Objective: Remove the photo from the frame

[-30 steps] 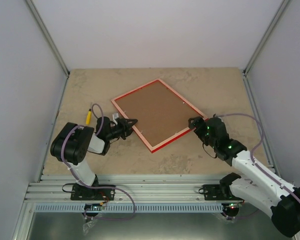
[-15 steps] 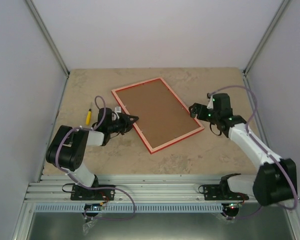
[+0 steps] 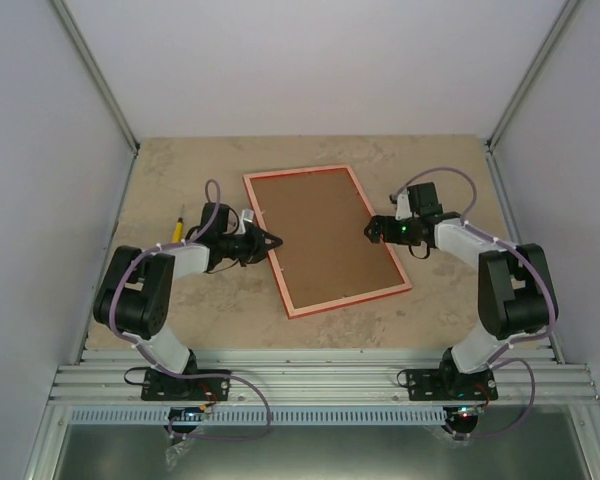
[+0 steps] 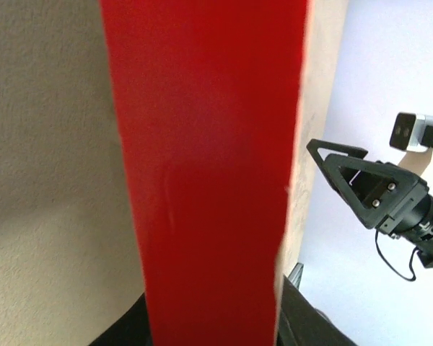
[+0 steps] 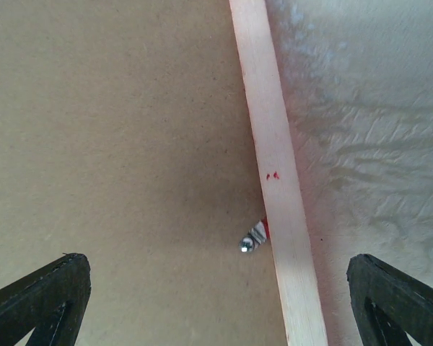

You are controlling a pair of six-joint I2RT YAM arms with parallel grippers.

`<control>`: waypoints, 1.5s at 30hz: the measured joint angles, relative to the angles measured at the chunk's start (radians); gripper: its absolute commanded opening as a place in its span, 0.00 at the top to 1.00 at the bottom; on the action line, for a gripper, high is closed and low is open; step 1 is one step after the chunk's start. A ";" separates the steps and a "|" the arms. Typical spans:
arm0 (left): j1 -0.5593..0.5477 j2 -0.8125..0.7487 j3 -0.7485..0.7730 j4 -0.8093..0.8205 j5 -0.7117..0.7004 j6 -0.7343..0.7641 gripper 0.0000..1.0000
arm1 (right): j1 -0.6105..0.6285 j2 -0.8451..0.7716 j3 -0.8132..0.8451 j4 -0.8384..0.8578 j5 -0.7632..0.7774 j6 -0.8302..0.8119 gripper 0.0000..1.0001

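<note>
Two pincers set at opposite long edges of the frame point(image 3: 348, 300). Lies back-up near the middle of the surface point(image 3: 230, 315), at a slant, showing the brown backing board point(image 3: 320, 235) inside a pinkish-orange rim. Shows nothing of the photo in any view.

Gripped at the left edge by the left pincer point(image 3: 269, 240): narrow, closed on the rail. From the left wrist, fills the middle of the view as a broad, blurred red band running up between two dark fingers point(image 4: 126, 333) at the bottom, with beige surface to one side and pale wall to the other.

Met at the right edge by the right pincer point(image 3: 372, 230): spread wide, holding nothing, poised over rail and board. From the right wrist, shows both fingertips point(image 5: 40, 303) far apart in the bottom corners, with the pale rail running up between them, brown board to its left and mottled surface to its right. Shows too a small metal tab point(image 5: 250, 241) at the rail's inner side, lying on the board, and two red flecks on the rail above it.

Finds a yellow-handled screwdriver point(image 3: 180, 229) on the surface just behind the left forearm, apart from the frame.
</note>
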 measured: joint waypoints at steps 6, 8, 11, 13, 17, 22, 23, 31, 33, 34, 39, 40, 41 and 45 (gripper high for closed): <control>0.000 0.038 0.070 -0.130 0.029 0.103 0.93 | 0.000 0.043 -0.003 -0.001 -0.008 -0.021 0.02; 0.000 0.053 0.095 -0.164 0.034 0.129 0.90 | 0.000 0.043 -0.009 0.000 -0.008 -0.025 0.02; 0.000 0.074 0.134 -0.219 0.035 0.168 0.82 | 0.000 0.043 -0.030 0.001 -0.020 -0.032 0.02; 0.000 0.084 0.156 -0.250 0.034 0.187 0.76 | 0.000 0.043 -0.053 0.001 -0.036 -0.034 0.02; -0.001 0.099 0.188 -0.299 0.015 0.218 0.67 | -0.001 0.033 -0.088 0.021 -0.061 -0.039 0.02; -0.005 0.136 0.194 -0.390 -0.096 0.270 0.54 | -0.002 0.009 -0.131 0.059 -0.095 -0.038 0.02; -0.005 0.142 0.194 -0.409 -0.122 0.280 0.51 | -0.002 0.003 -0.140 0.065 -0.105 -0.037 0.02; -0.016 0.137 0.248 -0.482 -0.211 0.296 0.37 | -0.002 -0.051 -0.211 0.097 -0.142 -0.016 0.02; -0.024 0.137 0.264 -0.498 -0.237 0.296 0.34 | -0.001 -0.067 -0.227 0.098 -0.152 -0.009 0.02; -0.028 0.137 0.273 -0.508 -0.253 0.297 0.33 | -0.001 -0.075 -0.237 0.098 -0.156 -0.005 0.02; -0.055 0.140 0.319 -0.563 -0.356 0.301 0.29 | 0.002 -0.129 -0.286 0.093 -0.165 0.015 0.02; -0.060 0.140 0.325 -0.572 -0.377 0.301 0.29 | 0.002 -0.138 -0.294 0.091 -0.165 0.019 0.02; -0.064 0.140 0.331 -0.581 -0.398 0.303 0.28 | 0.002 -0.149 -0.303 0.087 -0.164 0.024 0.02; -0.076 0.138 0.347 -0.605 -0.470 0.311 0.25 | 0.002 -0.188 -0.332 0.070 -0.161 0.041 0.02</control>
